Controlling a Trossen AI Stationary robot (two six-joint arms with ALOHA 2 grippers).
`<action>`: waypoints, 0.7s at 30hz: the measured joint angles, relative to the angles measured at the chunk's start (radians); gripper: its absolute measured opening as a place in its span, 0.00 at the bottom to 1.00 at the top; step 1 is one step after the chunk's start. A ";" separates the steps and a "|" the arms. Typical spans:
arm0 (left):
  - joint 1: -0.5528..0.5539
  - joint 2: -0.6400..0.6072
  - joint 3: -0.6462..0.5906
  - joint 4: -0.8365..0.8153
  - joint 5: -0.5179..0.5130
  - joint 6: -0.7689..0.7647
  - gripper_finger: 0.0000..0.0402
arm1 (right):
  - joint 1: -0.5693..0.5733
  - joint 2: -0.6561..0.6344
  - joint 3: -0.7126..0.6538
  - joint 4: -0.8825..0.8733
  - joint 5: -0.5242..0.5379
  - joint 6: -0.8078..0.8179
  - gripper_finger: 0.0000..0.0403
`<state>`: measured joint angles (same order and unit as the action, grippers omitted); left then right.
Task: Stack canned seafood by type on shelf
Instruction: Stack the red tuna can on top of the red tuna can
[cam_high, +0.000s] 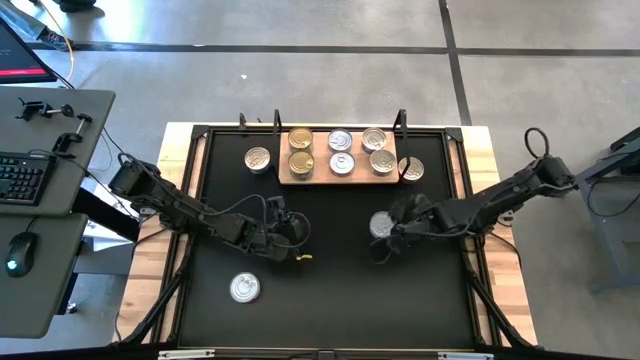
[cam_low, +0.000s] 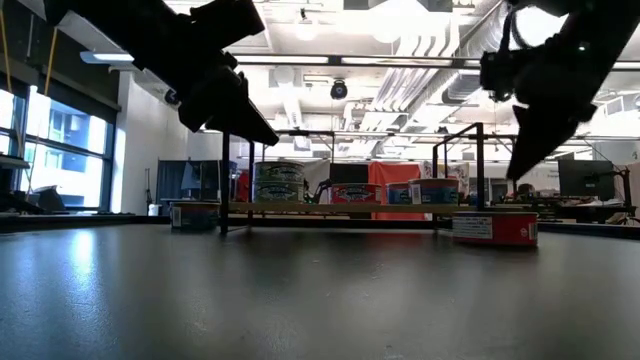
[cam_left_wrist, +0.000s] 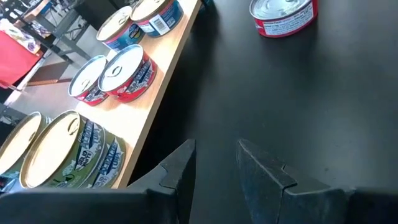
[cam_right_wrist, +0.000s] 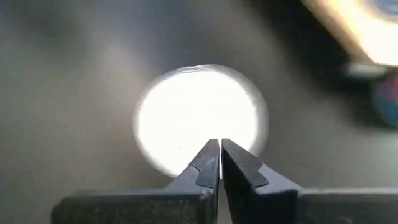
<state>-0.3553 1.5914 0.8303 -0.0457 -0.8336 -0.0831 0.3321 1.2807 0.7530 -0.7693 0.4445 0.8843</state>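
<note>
Six tins already sit on the shelf (cam_high: 338, 178). One silver tin (cam_high: 381, 225) lies on the black mat (cam_high: 330, 290) near the shelf's right end, right gripper (cam_high: 392, 238) hanging over it with fingers pinched shut, empty. I'd open wide before dropping, then straddle the rim. Left gripper (cam_high: 290, 232) waits partly open below the shelf, holding nothing.

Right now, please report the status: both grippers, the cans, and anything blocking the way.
Right gripper shut, empty, over a silver-lidded can on the black mat. Left gripper open, empty, at mid-mat. Six cans on the shelf. Nothing blocking.
</note>
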 joint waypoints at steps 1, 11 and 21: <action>0.000 0.001 0.000 -0.002 0.000 -0.001 0.26 | -0.002 -0.001 0.006 -0.054 0.020 0.055 0.02; 0.000 0.002 0.000 -0.001 0.012 -0.010 0.26 | -0.059 0.002 -0.169 0.242 -0.181 0.121 0.00; 0.000 0.003 0.000 0.016 0.051 0.002 0.26 | -0.008 0.000 -0.136 0.945 -0.303 -0.420 0.00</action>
<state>-0.3557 1.5940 0.8303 -0.0301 -0.7825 -0.0815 0.3237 1.2812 0.6172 0.1754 0.1416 0.4647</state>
